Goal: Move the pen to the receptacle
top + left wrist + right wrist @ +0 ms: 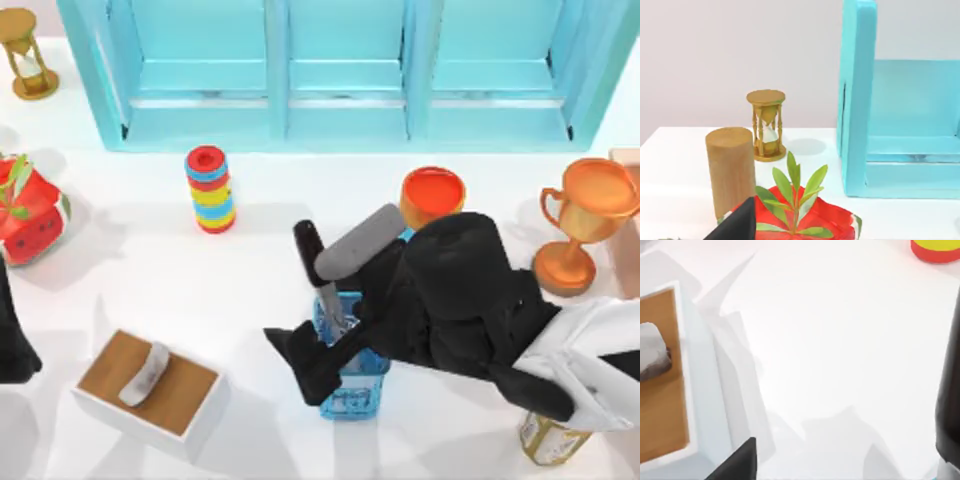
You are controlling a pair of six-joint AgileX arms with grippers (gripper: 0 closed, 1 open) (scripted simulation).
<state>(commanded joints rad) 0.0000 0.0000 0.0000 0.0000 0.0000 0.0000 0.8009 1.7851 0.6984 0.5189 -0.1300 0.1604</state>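
Pen [318,268] over blue receptacle [352,392], lower centre of the top view; release pending.

Held tilted by right gripper [335,335], black cap up toward upper left, barrel tip down inside the receptacle's open mouth; clamped on the pen by judgement from its suspended pose, finger contact itself partly masked by the black arm. For a clean step: lower until most of the barrel sits below the rim, bring the pen nearer upright, then part the fingers and lift straight up to avoid dragging the light basket. Receptacle: blue, see-through walls, standing on the white counter [250,300]; contents other than the pen tip cannot be told. White tray [150,392] at lower left: brown inset, one grey object on it. Left gripper [12,340] parked at left edge; fingers cannot be told.
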